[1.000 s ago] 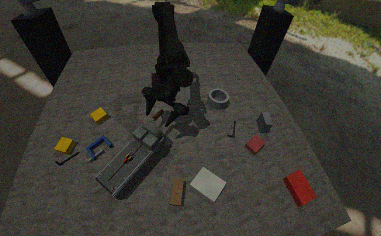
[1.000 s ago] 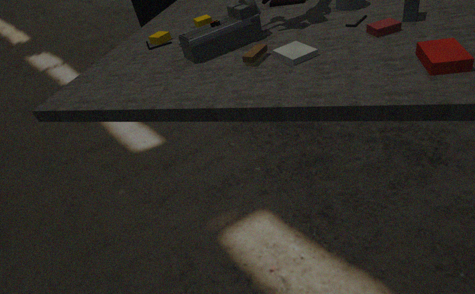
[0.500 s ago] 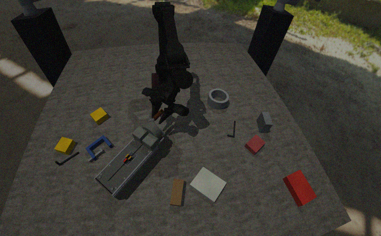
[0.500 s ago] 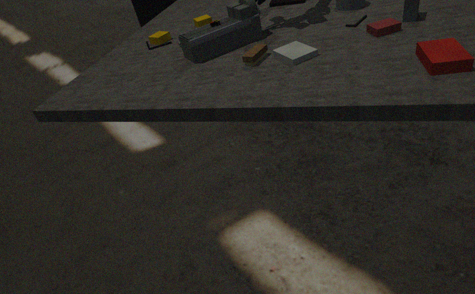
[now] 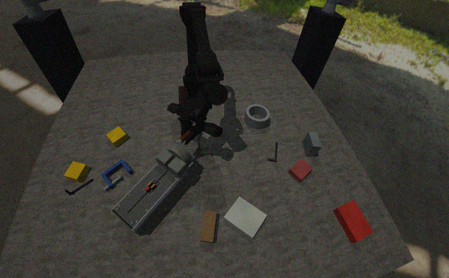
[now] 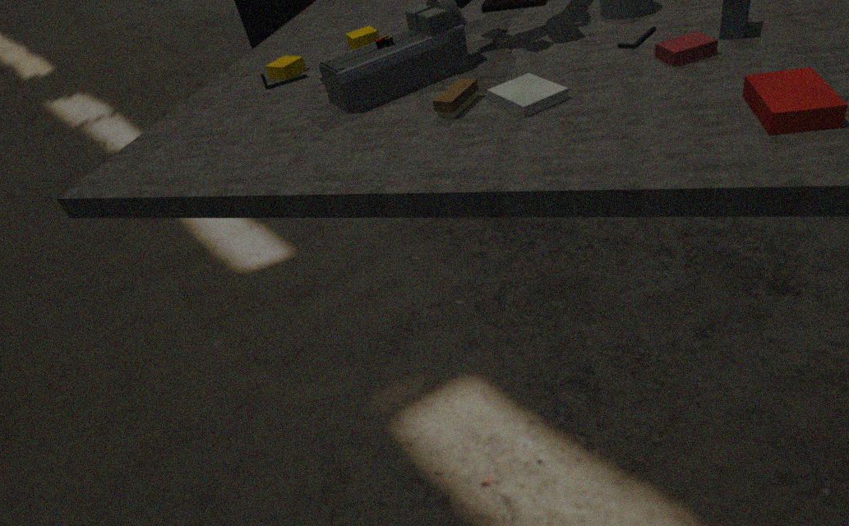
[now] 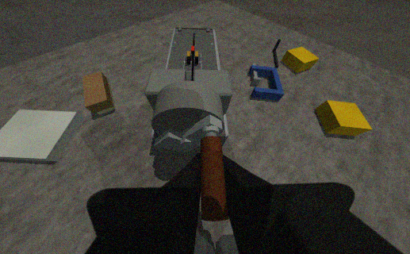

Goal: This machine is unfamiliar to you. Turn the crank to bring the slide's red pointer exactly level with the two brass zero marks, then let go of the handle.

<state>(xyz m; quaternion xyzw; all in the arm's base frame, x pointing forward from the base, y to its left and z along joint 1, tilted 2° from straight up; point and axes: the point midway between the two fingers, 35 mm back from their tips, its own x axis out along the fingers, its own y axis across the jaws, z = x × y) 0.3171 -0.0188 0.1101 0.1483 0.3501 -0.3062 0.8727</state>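
Note:
The grey slide machine (image 5: 131, 202) (image 6: 388, 81) (image 7: 178, 45) lies diagonally on the table. Its crank has a reddish-brown handle (image 5: 185, 135) (image 7: 212, 178) at the housing end. My gripper (image 5: 186, 137) (image 7: 208, 157) is shut on that handle, with a dark finger on each side. The red pointer (image 5: 147, 189) (image 7: 193, 48) is on the slot, a little past the two brass zero marks (image 5: 152, 186) (image 7: 196, 54), on the side away from the crank. The crank arm is mostly hidden by the housing and fingers.
A blue clamp (image 5: 104, 177) (image 7: 277, 83), yellow blocks (image 5: 116, 135) (image 7: 342, 117) and a hex key (image 5: 81, 186) lie beside the machine. A brown block (image 5: 208, 226) and white slab (image 5: 245, 216) lie on its other side. A grey ring (image 5: 267, 119) stands near the arm.

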